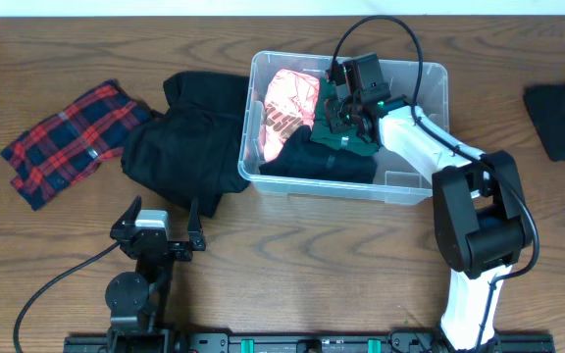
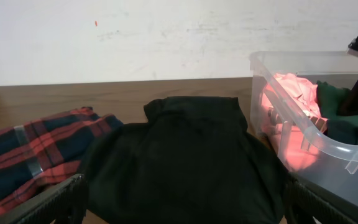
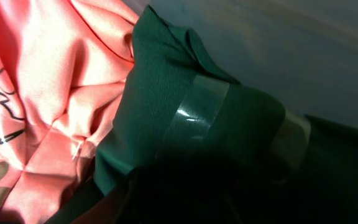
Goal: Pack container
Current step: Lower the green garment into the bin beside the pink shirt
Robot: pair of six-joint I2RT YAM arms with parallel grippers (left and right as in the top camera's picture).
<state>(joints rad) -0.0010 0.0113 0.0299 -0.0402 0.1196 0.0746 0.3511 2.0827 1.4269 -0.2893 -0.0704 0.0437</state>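
Overhead, your right gripper [image 1: 346,116] is tucking the green bundle [image 3: 166,112] into the container [image 1: 400,188]; I cannot tell its grip. Your left gripper [image 1: 160,211] is waiting, spread wide.

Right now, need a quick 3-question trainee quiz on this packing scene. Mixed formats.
1. True or false: the plaid cloth lies inside the container.
2. Which gripper is down in the container? A) left B) right C) both
3. Fill in: the taped garment beside the pink garment in the container is ___ in colour.
Key: 1 false, it lies on the table outside; 2 B, the right gripper; 3 green.
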